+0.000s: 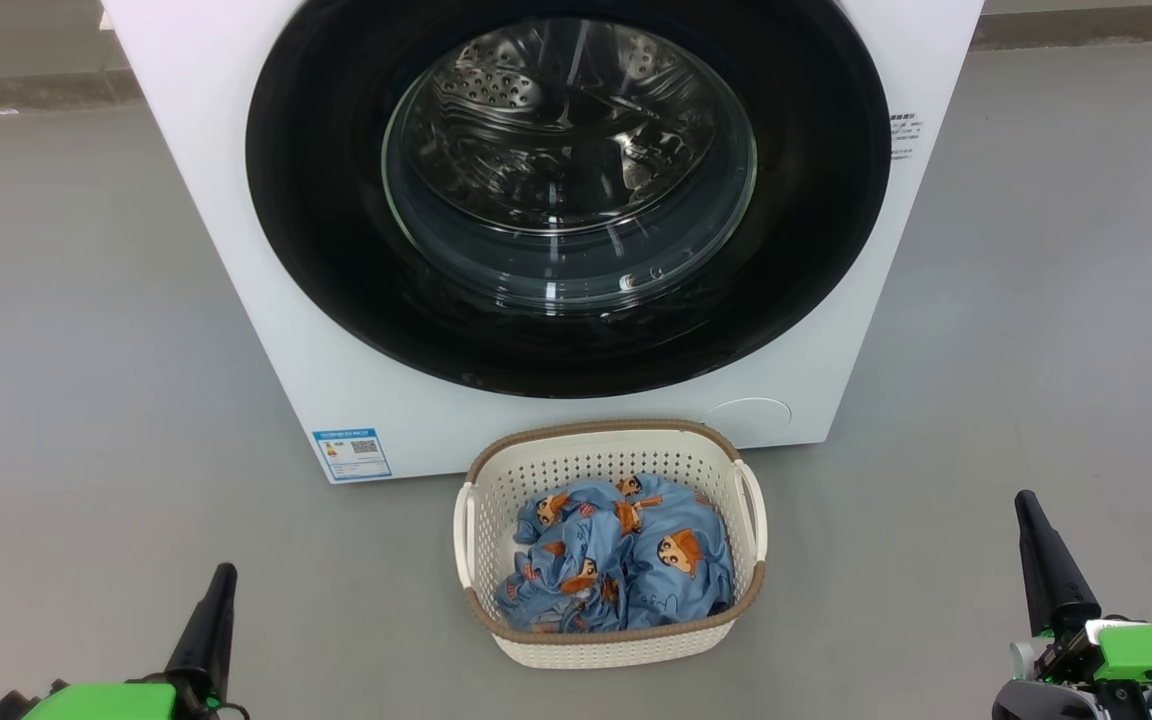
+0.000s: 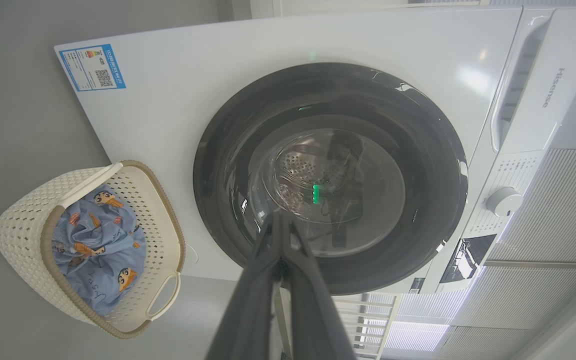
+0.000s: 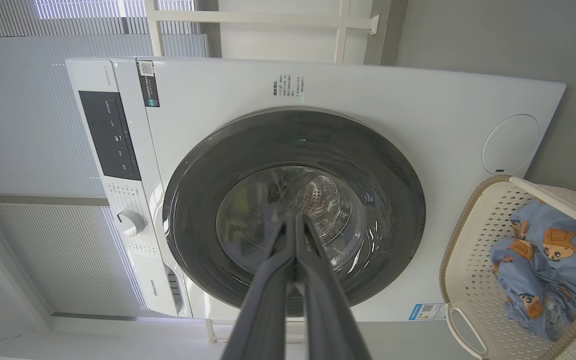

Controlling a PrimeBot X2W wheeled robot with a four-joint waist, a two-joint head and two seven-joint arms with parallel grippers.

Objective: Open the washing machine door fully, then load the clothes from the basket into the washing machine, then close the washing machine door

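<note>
The white washing machine (image 1: pixel 236 200) stands straight ahead with its round black-rimmed door (image 1: pixel 316 200) shut flat against the front; the steel drum shows through the glass. On the floor just before it sits the cream basket (image 1: pixel 496 480), holding the light blue clothes (image 1: pixel 616 570). My left gripper (image 1: pixel 221 575) rests low at the left, shut and empty, well apart from the basket. My right gripper (image 1: pixel 1026 505) rests low at the right, shut and empty too. In the wrist views the door (image 2: pixel 368 100) (image 3: pixel 208 160) faces both grippers (image 2: pixel 280 215) (image 3: pixel 295 217), whose fingers lie pressed together.
Grey floor (image 1: pixel 86 400) spreads out on both sides of the machine and basket. A blue label (image 1: pixel 351 453) and a round cover (image 1: pixel 746 418) sit low on the machine's front. Its control panel and dial (image 2: pixel 504 201) lie above the door.
</note>
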